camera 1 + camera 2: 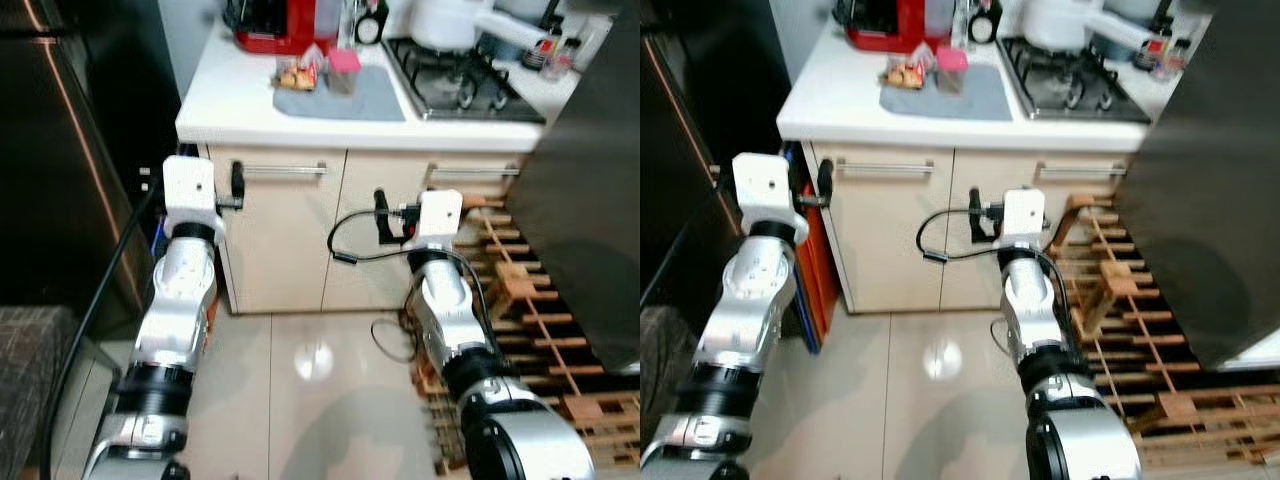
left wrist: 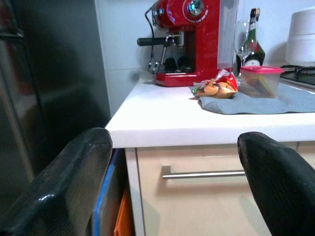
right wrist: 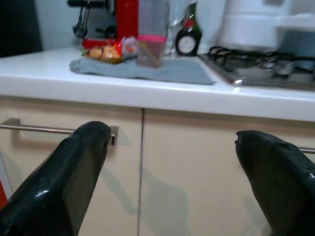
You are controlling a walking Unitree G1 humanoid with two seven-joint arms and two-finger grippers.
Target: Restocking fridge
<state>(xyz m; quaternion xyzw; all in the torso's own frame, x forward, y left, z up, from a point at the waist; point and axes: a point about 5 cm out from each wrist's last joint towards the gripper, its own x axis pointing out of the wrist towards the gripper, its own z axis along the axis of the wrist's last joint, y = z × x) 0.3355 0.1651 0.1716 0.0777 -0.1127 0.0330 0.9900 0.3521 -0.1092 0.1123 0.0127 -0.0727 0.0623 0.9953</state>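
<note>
On the white counter (image 1: 235, 100) lies a grey cloth (image 1: 372, 96). A red and orange snack bag (image 1: 297, 74) and a clear tub with a pink lid (image 1: 343, 70) rest on it. Both arms are raised in front of the beige cabinet, slightly above counter height. My left gripper (image 1: 237, 186) is open and empty beside the left door's handle (image 1: 285, 170). My right gripper (image 1: 381, 216) is open and empty before the cabinet's middle seam. In the left wrist view the bag (image 2: 216, 88) and tub (image 2: 261, 81) sit well beyond the fingers (image 2: 74, 182). A dark fridge front (image 1: 60, 160) stands to my left.
A red coffee machine (image 1: 285, 25), a bottle (image 2: 253, 42), a gas hob (image 1: 465, 85) and a white pot (image 1: 445, 22) crowd the counter's back. A wooden pallet (image 1: 535, 300) lies on the floor at right under a large dark panel (image 1: 590, 200). Pale tiles lie ahead.
</note>
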